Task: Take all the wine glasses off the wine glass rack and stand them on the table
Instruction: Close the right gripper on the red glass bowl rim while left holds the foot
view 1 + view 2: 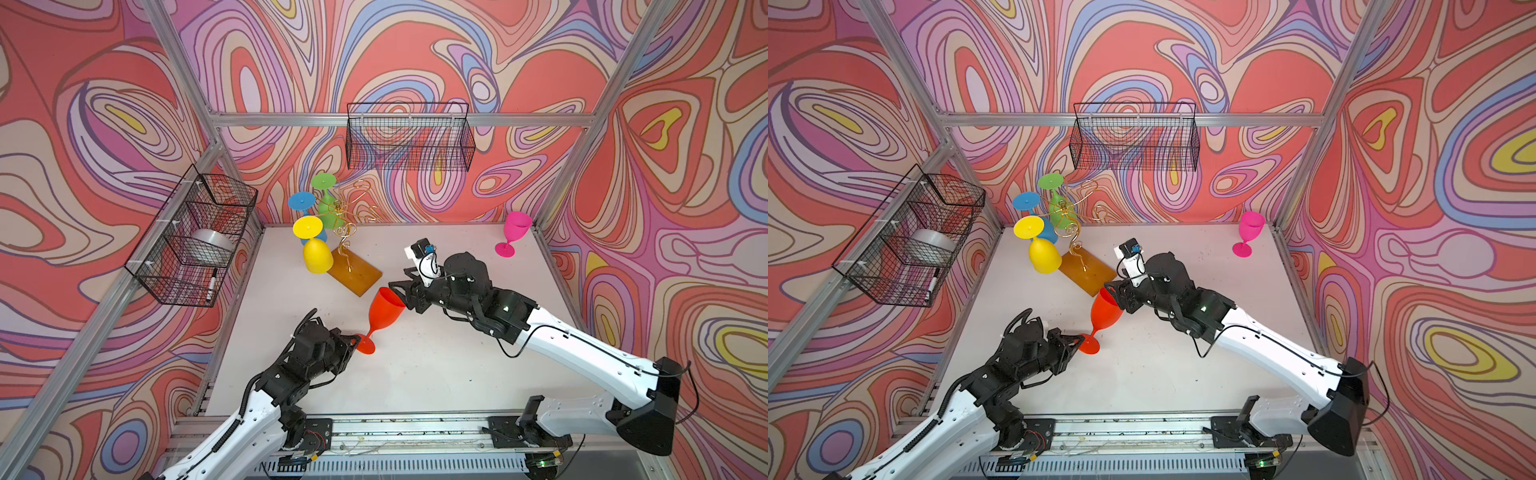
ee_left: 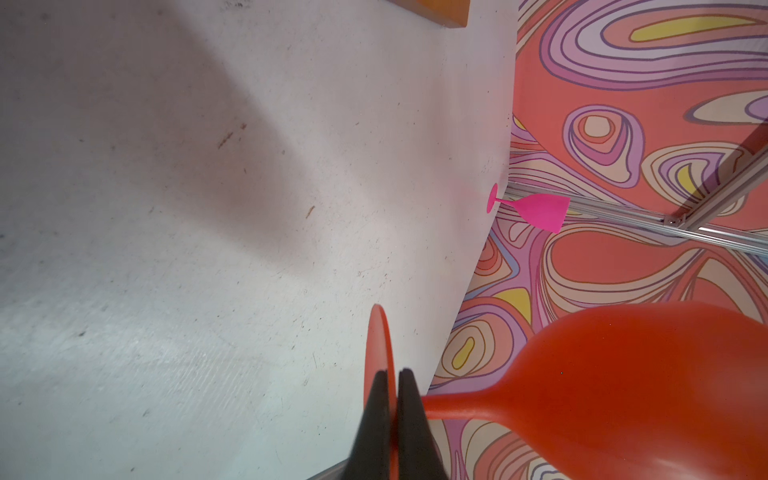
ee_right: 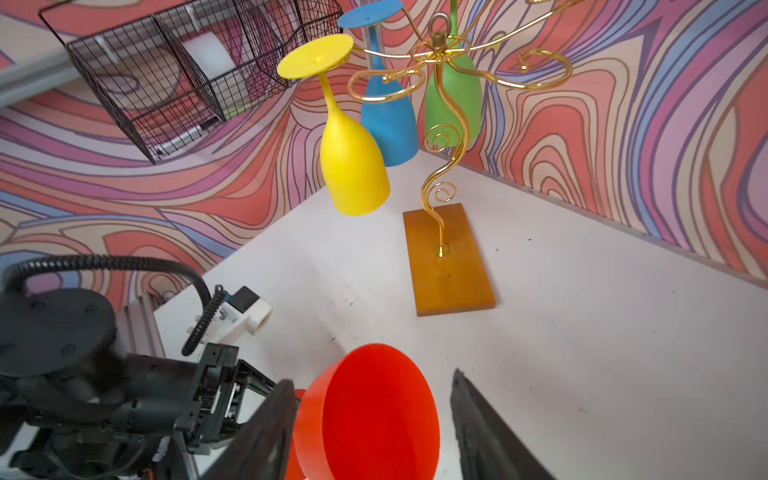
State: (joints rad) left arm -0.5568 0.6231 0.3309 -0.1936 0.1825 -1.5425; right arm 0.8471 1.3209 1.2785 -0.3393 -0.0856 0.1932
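While the left gripper (image 2: 392,372) clamps the round foot of the red plastic wine glass (image 1: 384,309), the right gripper (image 3: 372,377) straddles its bowl, jaws spread, over the white table (image 1: 415,365), beside the gold wire wine glass rack (image 3: 451,270).

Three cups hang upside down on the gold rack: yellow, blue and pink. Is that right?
No. The third cup hanging on the gold rack is the green cup, not pink, with the yellow cup and blue cup; the right wrist view shows it. The pink cup stands on the table.
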